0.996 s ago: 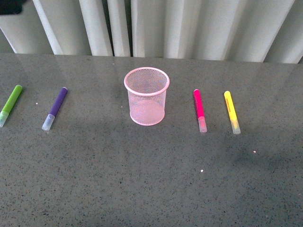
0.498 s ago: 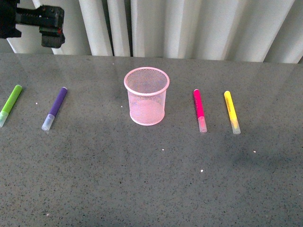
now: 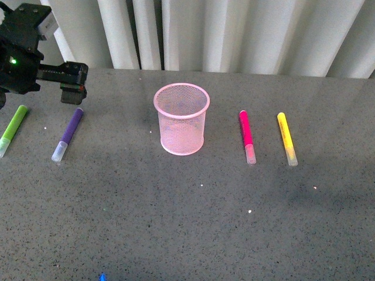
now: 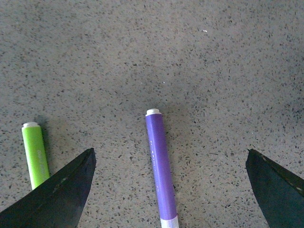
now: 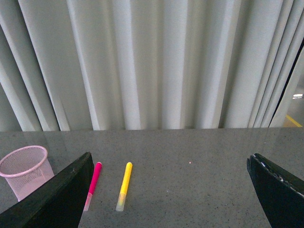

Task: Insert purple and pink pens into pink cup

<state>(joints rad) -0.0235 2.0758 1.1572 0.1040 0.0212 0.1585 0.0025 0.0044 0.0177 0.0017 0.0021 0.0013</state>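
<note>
grey speckled stone makes up the table (image 3: pixel 187 228), seen from the front with a pale pleated curtain (image 3: pixel 246 35) behind it. the pink cup (image 3: pixel 181 132) stands upright near the middle, with no pen in it. the purple pen (image 3: pixel 69 133) lies flat well to its left, clear cap toward the camera. the pink pen (image 3: pixel 246 134) lies flat to the cup's right, also cap toward the camera. a green marker (image 3: pixel 13 129) lies left of the purple pen, and a yellow marker (image 3: pixel 286 137) lies right of the pink pen. the left gripper (image 3: pixel 36 88) hangs at the far left, above and just behind the purple pen's far end, holding nothing.

from the left wrist, the left gripper (image 4: pixel 169 152) has its jaws spread wide. the purple pen (image 4: pixel 160 166) lies on the table between them, untouched. the green marker (image 4: pixel 35 154) lies beside one finger (image 4: pixel 66 190).

from the right wrist, the right gripper (image 5: pixel 169 156) is also spread wide with nothing in it, raised well clear of the table. the pink cup (image 5: pixel 26 178), pink pen (image 5: pixel 93 180) and yellow marker (image 5: pixel 123 183) sit in a row, apart from each other, below the curtain (image 5: pixel 166 61).
</note>
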